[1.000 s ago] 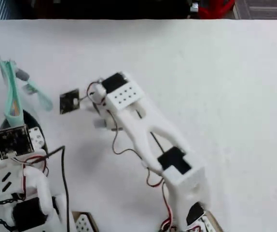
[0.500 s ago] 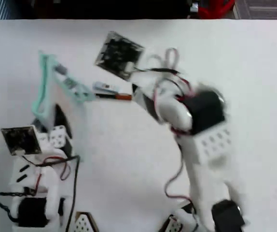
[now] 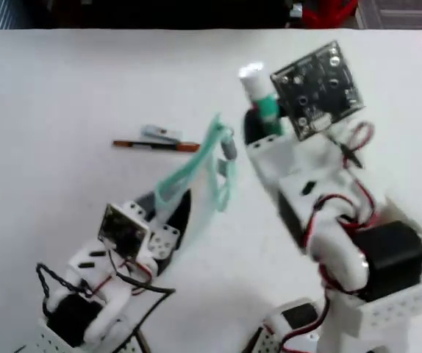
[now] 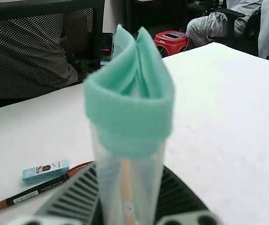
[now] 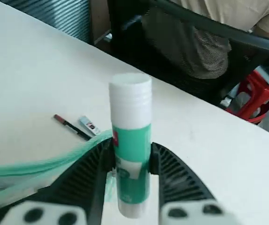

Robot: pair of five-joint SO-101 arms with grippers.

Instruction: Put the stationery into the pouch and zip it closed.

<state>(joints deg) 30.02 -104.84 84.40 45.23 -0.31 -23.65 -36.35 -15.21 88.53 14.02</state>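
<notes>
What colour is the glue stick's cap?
White cap on a green glue stick; right wrist view shows it best.

The left arm (image 3: 93, 287) stands at the near left side of the table in the high view and stretches slanted toward the middle of the table. Its wrist is low, close to the table surface. The left gripper (image 4: 130, 197) has its dark jaws closed on the lower end of the pouch (image 4: 130, 117), which rises out of them.

The right arm (image 3: 343, 243) stands at the near right side, bends at the elbow and stretches toward the far side of the table. The right gripper (image 5: 130, 159) presses its two jaws on the glue stick (image 5: 130, 136) from both sides and holds it upright. The two grippers are apart and do not touch each other.
</notes>
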